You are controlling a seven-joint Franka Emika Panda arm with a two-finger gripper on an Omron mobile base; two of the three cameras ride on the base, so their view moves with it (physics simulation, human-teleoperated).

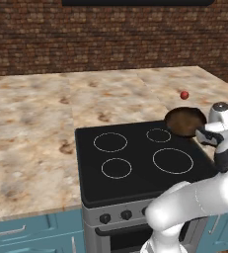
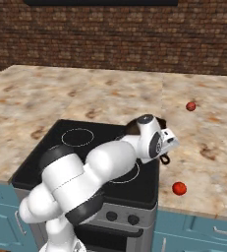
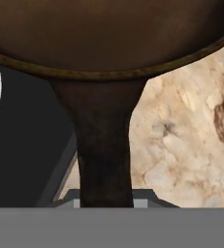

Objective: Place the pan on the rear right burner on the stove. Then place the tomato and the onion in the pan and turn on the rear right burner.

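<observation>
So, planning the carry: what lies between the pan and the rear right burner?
Nothing: bare black stove glass in the left base view. The pan, held by the gripper, nearly touches the burner.

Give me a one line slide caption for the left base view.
Gripper shut on the pan handle, holding it over the stove's right edge beside the rear right burner.

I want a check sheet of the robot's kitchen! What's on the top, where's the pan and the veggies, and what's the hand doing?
Surface: marbled counter around a black stove.
Job's things: pan at the stove's right edge, beside the rear right burner, not centred on it. Tomato and onion on the counter to the right.
Clutter: nothing seen.
Grippers: gripper shut on the pan's handle.
Cables: nothing seen.
Surroundings: brick wall, blue cabinets, stove knobs.
</observation>
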